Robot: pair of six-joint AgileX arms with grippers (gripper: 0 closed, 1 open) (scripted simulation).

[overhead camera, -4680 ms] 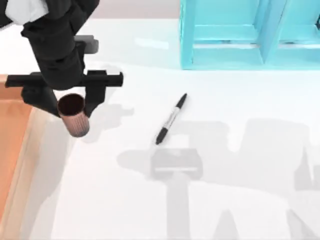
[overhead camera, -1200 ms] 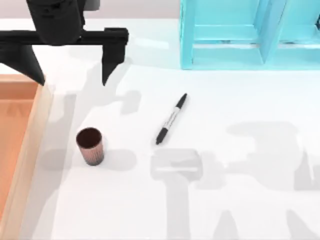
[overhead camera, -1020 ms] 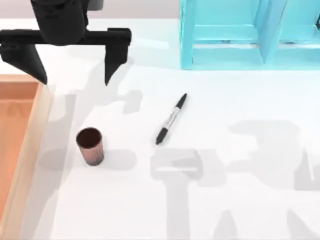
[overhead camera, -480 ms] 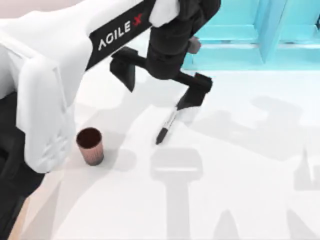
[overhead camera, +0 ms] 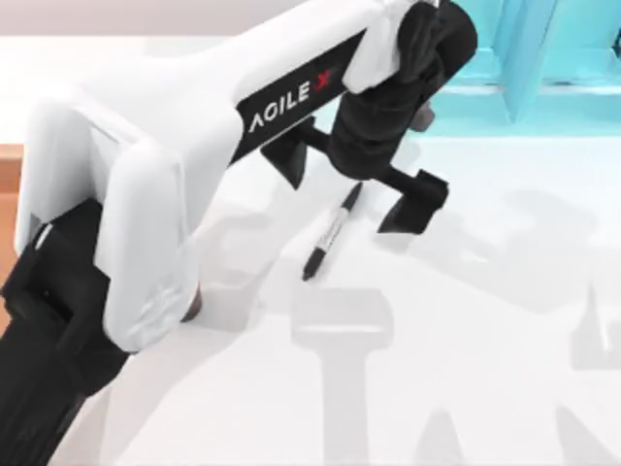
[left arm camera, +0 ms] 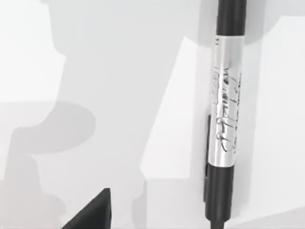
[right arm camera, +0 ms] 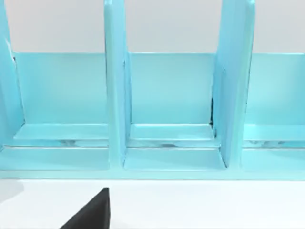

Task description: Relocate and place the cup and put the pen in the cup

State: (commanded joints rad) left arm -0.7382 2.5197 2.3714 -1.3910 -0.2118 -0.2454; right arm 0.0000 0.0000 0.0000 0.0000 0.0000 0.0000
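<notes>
From above, the big white left arm reaches across the white worktop (overhead camera: pixel 466 388), and its black left hand (overhead camera: pixel 354 194) hangs right over the top end of the pen (overhead camera: pixel 330 233). The hand is spread wide, with one finger on each side of the pen, and it holds nothing. The pen lies flat and slanted, its lower end sticking out below the hand toward the near edge of the worktop. The cup (overhead camera: pixel 192 308) is far back along the arm from the hand, and just a tiny dark bit of it peeks out beside the white arm. A light blue rack (overhead camera: pixel 543 68) stands past the hand, at the far side of the worktop. From the left wrist camera, the pen (left arm camera: pixel 225 114) lies just under the hand, showing a black end, a shiny silver middle with scribbly print, and more black. A black fingertip (left arm camera: pixel 93 212) pokes in, well to the side of the pen. From the right wrist camera, the blue rack (right arm camera: pixel 114 95) faces the right hand with its open slots, and I cannot tell if that hand is open or closed.
</notes>
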